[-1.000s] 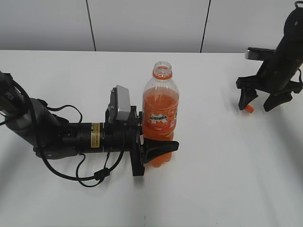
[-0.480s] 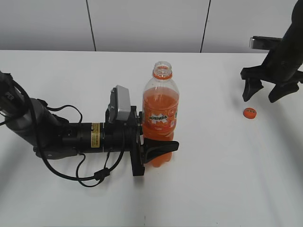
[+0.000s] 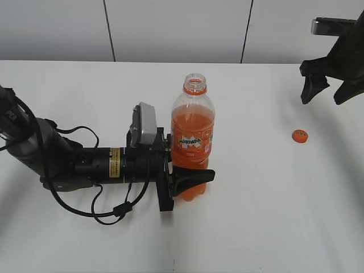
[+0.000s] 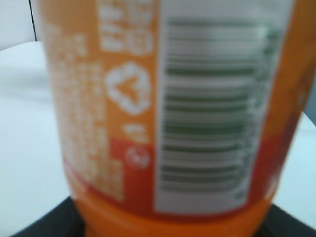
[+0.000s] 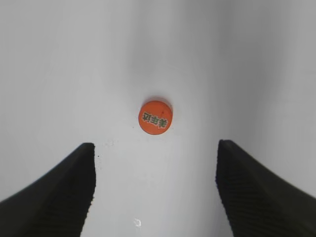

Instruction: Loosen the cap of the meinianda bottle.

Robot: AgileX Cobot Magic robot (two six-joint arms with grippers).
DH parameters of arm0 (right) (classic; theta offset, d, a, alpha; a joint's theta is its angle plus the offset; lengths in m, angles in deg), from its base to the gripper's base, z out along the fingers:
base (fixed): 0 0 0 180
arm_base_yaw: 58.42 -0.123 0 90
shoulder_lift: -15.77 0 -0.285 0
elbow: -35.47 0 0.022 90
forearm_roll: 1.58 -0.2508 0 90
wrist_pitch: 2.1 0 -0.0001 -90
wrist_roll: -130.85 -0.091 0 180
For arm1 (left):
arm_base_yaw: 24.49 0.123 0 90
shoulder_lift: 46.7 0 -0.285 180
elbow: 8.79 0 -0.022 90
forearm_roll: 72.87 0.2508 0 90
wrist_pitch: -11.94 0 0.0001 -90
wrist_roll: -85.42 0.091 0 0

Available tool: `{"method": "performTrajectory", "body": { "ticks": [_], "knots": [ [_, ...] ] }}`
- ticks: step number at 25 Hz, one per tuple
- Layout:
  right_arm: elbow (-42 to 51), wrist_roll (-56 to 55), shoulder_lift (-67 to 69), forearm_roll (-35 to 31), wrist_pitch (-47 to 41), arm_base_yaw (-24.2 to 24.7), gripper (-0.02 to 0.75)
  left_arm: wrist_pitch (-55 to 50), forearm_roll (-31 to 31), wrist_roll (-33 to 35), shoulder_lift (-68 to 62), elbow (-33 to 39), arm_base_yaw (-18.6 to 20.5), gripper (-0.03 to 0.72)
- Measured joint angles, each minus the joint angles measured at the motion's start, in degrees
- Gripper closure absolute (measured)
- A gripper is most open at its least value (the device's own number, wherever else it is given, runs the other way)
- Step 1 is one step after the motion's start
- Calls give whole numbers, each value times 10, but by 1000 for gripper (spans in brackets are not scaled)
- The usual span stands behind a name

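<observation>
Cap lying loose on the desk, open bottle held only low on its body.

I am watching the desk (image 3: 256, 227) first: a tip would be flooding it, since the meinianda bottle (image 3: 193, 136), standing upright at centre, is showing a bare, uncapped mouth. My left gripper (image 3: 185, 181) is clenching its fingers around the bottle's lower body, well under the label, so any jerk of that arm could be levering the top over and spilling. My right gripper (image 3: 330, 91) is hanging far right above the desk, fingers (image 5: 59, 192) spread and holding nothing. The cap (image 3: 300, 136) is sitting print-up on the desk at right; it could be getting nudged away if that arm dips.
</observation>
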Motion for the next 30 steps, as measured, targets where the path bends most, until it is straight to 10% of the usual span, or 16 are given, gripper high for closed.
{"method": "performTrajectory", "body": {
  "ticks": [14, 30],
  "knots": [
    [0, 1, -16, 7, -17, 0, 171, -33, -5, -67, -3, 1, 0, 126],
    [0, 5, -16, 7, -22, 0, 171, -40, -7, -153, 106, 4, 0, 99]
  ]
}}
